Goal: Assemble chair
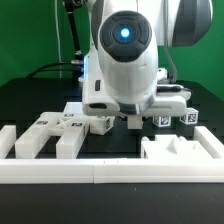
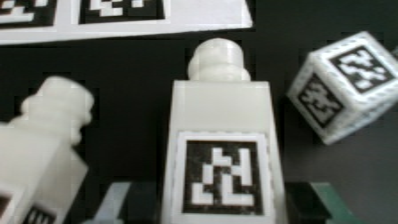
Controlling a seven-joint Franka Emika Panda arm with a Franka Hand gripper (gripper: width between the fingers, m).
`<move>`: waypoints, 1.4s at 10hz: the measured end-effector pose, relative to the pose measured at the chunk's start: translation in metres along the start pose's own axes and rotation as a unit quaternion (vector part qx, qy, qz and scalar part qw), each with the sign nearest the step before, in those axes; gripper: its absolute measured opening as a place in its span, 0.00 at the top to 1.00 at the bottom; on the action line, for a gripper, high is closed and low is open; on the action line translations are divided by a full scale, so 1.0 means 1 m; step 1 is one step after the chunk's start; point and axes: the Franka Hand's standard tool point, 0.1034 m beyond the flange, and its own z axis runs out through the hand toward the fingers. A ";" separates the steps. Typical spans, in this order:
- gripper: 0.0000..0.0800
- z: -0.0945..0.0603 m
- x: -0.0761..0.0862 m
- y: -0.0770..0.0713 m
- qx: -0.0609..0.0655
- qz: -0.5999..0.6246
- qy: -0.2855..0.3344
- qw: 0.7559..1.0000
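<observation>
a white chair bar with a rounded peg at one end is seen held just over the black table, near its middle. its tagged end is flanked by the gripper. the dark fingers are clamped on either side of it. a second bar and a tilted cube are laid alongside, apart from it. the marker board is found beyond the peg. white rails are run along the table's near edge, with a green backdrop behind. black-and-white square tags are carried by bar, cube and board.
</observation>
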 end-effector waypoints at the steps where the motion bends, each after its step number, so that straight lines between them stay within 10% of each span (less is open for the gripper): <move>1: 0.64 -0.011 0.000 -0.003 0.001 -0.013 0.003 1.000; 5: 0.64 -0.059 -0.008 -0.012 0.002 -0.026 0.016 1.000; 10: 0.64 -0.072 0.009 -0.013 0.002 -0.026 0.087 0.996; 14: 0.64 -0.128 0.009 -0.029 -0.008 -0.053 0.211 0.976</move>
